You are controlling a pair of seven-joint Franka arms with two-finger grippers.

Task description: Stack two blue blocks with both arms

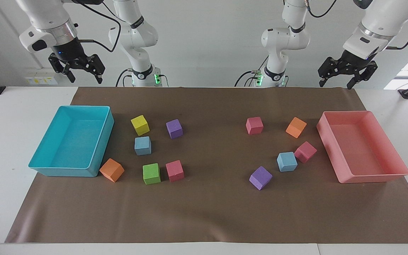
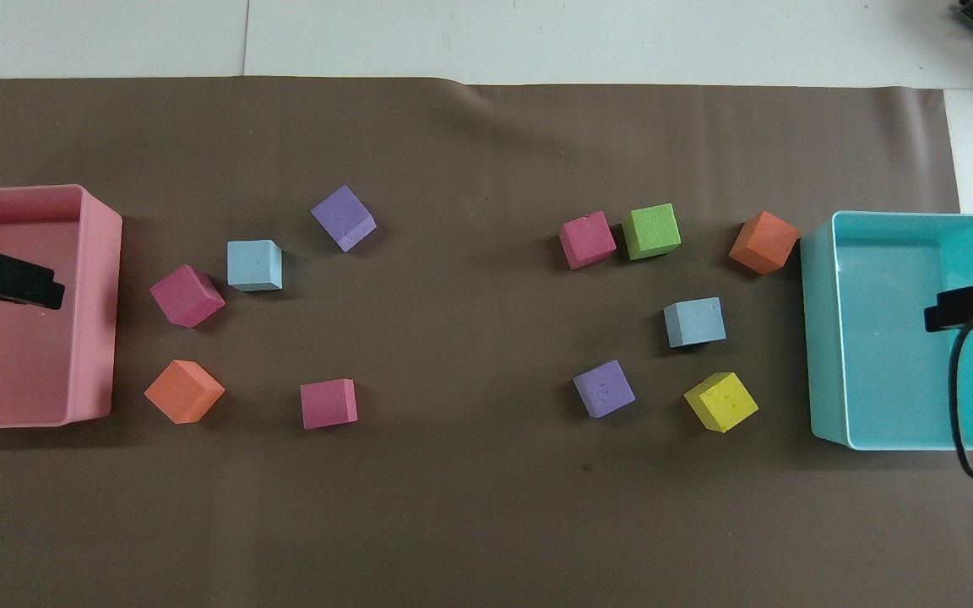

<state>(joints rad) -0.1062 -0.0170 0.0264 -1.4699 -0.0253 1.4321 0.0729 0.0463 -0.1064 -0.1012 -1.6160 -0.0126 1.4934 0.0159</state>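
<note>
- Jaws spread wide on both — left gripper [image 1: 347,76] up over the pink tray [image 1: 398,156], right gripper [image 1: 78,71] up over the turquoise tray [image 1: 41,156], holding nothing.
- Blue blocks on the counter [image 1: 204,212], well apart, unstacked — one [image 1: 142,145] beside the yellow cube [image 1: 140,125], the other [image 1: 287,161] near a pink cube [image 1: 305,152].

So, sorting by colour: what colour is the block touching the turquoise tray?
Orange block, clearest in the facing view.

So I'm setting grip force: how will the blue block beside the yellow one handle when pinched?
The blue block looks like matte foam, so probably light and slightly squashy. Flat faces suggest it won't roll, and the rough surface should grip rather than slip.
</note>
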